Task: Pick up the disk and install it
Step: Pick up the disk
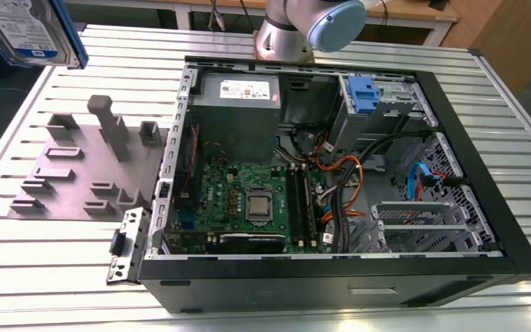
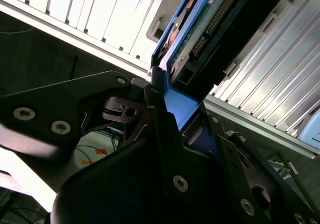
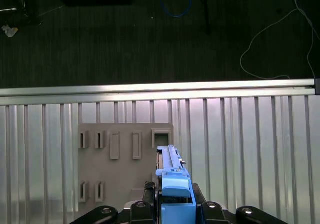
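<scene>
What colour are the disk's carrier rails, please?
Blue, clearest on the disk in the first wrist view.

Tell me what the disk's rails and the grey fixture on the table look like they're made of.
The disk's rails look like moulded blue plastic: even colour, soft sheen. The grey fixture seems matte plastic, perhaps printed: dull, blocky slots. The table looks like bare aluminium: bright ribbed slats.

Between your black fingers [image 2: 162,134] the disk [image 2: 200,34] shows bright blue rails and a green-and-black underside, and its label [image 1: 21,21] is white with blue. Beneath the fingers, the tabletop [image 3: 250,134] is silver with parallel ribs, and the fixture plate [image 3: 125,179] on it is plain grey.
</scene>
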{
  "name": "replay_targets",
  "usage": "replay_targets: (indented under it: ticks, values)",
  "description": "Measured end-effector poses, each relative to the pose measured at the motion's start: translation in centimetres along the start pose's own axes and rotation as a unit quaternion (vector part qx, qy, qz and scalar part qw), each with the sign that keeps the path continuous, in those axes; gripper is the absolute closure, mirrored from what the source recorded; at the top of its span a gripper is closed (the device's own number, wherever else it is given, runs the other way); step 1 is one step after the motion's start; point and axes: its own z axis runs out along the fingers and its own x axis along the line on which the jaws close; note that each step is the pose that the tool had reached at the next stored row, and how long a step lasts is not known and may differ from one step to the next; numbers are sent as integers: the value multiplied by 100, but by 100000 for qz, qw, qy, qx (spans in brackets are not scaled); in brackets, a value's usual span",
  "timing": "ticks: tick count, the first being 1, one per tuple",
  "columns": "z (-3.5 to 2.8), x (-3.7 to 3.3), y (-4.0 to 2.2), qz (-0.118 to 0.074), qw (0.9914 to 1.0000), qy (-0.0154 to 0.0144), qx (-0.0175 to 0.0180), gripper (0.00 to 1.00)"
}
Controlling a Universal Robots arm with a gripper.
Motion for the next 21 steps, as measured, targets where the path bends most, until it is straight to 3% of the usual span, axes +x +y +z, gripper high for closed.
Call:
replay_targets:
  ticks: [16,21]
  values:
    - [-35,-1,0,1,100000,5,-4,64]
    - [-79,-3,1,1,100000,0,0,64]
